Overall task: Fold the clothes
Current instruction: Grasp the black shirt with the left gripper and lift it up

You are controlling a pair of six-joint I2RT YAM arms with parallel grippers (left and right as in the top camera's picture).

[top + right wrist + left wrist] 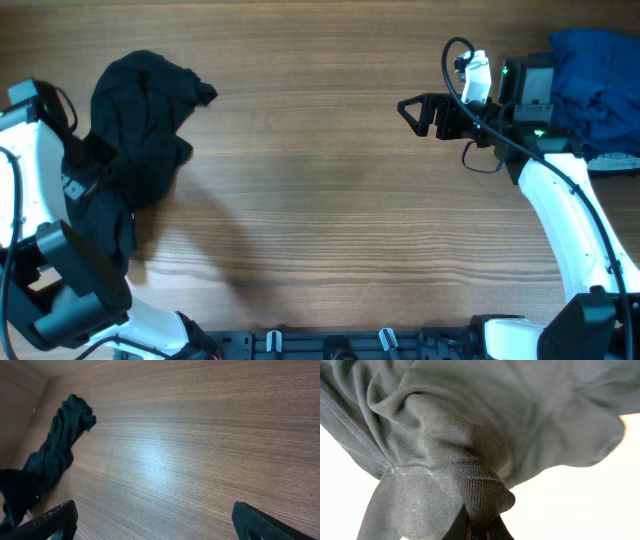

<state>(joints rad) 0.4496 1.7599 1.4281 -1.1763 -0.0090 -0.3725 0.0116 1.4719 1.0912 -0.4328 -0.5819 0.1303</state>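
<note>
**Left pincer clamped on the black garment, right one gaping over the wood**

So the black garment (140, 120) is sitting bunched up at the far left of the counter (320, 220), all crumpled, with part of it trailing down toward the left arm's base. The left pincer (476, 532) is pinching fully closed on a ribbed fold of it. In the left wrist view the cloth is filling nearly the whole picture, draping up and away from the fingers. That bit is lifted off the counter. From overhead I can't tell whether that pincer is showing against the fabric.

The right pincer (408, 117) is hanging wide open, gripping nothing, pointing left, on the right half of the counter and well apart from the garment. Its wrist view is showing the two fingers (50, 520) at the bottom corners with plain wood grain between them and the garment far off at the left.

Other stuff: a heap of blue clothes (590, 75) is lying in the far right corner, just behind the right arm's wrist and partly covered by it. A black cable (447, 60) is looping over that wrist, and a black rail (330, 345) is running along the near edge
</note>
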